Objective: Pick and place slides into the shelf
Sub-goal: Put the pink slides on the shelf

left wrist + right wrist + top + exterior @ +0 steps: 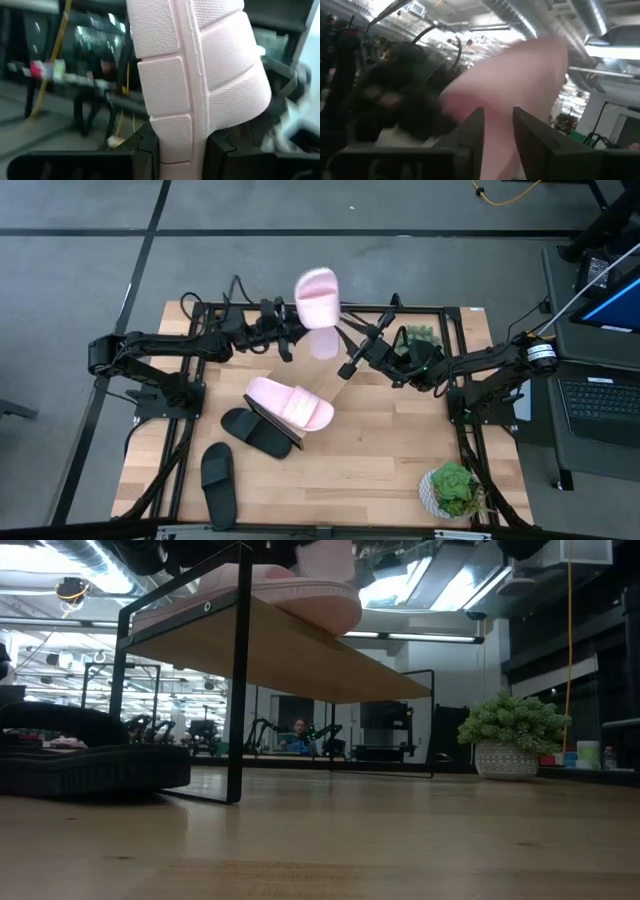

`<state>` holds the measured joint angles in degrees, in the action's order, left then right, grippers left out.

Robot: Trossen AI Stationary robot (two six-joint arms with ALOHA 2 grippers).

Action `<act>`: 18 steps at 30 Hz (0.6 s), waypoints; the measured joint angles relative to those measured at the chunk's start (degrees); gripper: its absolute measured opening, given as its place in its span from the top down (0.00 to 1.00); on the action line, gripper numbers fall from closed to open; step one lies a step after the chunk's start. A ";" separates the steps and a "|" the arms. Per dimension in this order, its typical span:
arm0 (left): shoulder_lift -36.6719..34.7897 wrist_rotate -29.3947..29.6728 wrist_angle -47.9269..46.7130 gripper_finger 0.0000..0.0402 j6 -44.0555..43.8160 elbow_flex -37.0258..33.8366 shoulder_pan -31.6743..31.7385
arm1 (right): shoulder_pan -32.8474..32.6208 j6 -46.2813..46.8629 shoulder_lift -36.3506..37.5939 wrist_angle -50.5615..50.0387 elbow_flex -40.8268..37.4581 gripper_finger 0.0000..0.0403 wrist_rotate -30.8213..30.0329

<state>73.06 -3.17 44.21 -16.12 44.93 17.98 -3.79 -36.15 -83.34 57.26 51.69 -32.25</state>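
Observation:
One pale pink slide [317,298] is lifted above the table's far middle, between both grippers. My left gripper [293,338] comes at it from the left and my right gripper [342,352] from the right; the left is shut on it and the right is opening. The second pink slide [290,402] lies sole-down on the slanted wooden shelf [300,650]; the low view shows it on top of the board [300,595]. One black slide [255,430] lies on the table against the shelf's near-left side. The other black slide [218,478] lies near the table's near-left edge. My left gripper [182,150] pinches the pink slide's sole edge [175,125] between its two fingers, one on each face of the sole. The slide stands on edge, clear of the table. My right gripper [497,135] has a narrow part of the pink slide [497,120] between its two fingers. Blur hides which part it is. The slide is clear of the table.
A potted plant [450,488] stands at the table's near-right corner. The shelf's black metal frame [238,690] stands on the table's middle. Bare tabletop [390,440] lies to the right of the shelf. A laptop [600,395] sits beyond the right edge.

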 joint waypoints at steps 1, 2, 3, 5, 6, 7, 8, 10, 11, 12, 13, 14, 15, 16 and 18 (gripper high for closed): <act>-0.41 0.42 1.22 0.80 0.34 0.16 0.20 | -0.50 0.04 -0.02 -0.49 -0.04 0.72 -0.12; -1.02 0.59 1.47 0.80 0.46 0.26 0.52 | -0.99 0.03 -0.14 -1.14 -0.12 0.71 -0.48; -1.33 0.64 1.44 0.80 0.41 0.26 0.86 | -1.44 0.03 -0.18 -1.63 -0.21 0.69 -0.82; -1.29 0.02 0.36 0.80 0.39 0.25 1.40 | -2.27 0.06 -0.14 -1.82 -0.21 0.66 -1.24; -1.17 -1.13 -0.02 0.80 0.35 0.23 1.53 | -2.67 0.12 -0.12 -1.90 -0.21 0.65 -1.28; -1.12 -2.22 -0.14 0.80 0.27 0.23 1.57 | -3.14 0.12 -0.12 -2.03 -0.21 0.64 -1.35; -1.19 -3.22 -0.28 0.80 0.24 0.23 1.57 | -3.63 0.12 -0.12 -2.12 -0.21 0.63 -1.36; -1.93 -4.91 -2.59 0.80 0.66 0.23 1.83 | -4.75 0.11 0.41 -2.29 -0.21 0.62 -1.40; -2.31 -6.09 -4.68 0.80 1.47 0.23 2.07 | -5.39 0.12 0.81 -2.08 -0.21 0.62 -1.44; -2.60 -6.82 -6.67 0.80 2.18 0.23 2.28 | -6.13 0.12 1.43 -2.21 -0.21 0.62 -2.04; -2.98 -7.33 -9.18 0.80 2.83 0.23 2.32 | -6.87 0.12 2.14 -2.93 -0.19 0.62 -3.25; -3.31 -7.93 -11.28 0.80 3.19 0.23 2.37 | -7.51 0.10 2.91 -4.24 -0.19 0.62 -4.94; -3.94 -8.43 -13.30 0.80 3.52 0.23 2.37 | -8.10 0.11 3.79 -5.89 -0.19 0.62 -6.64; -4.81 -9.07 -15.13 0.80 4.35 0.19 2.35 | -8.65 0.15 4.75 -7.80 -0.19 0.62 -8.19; -6.47 -10.33 -17.62 0.81 6.28 0.38 2.27 | -9.35 0.15 6.66 -11.03 -0.19 0.62 -9.44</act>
<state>66.59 -13.50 26.59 -9.84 45.31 20.25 -13.14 -36.01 -76.68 46.23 51.51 -41.69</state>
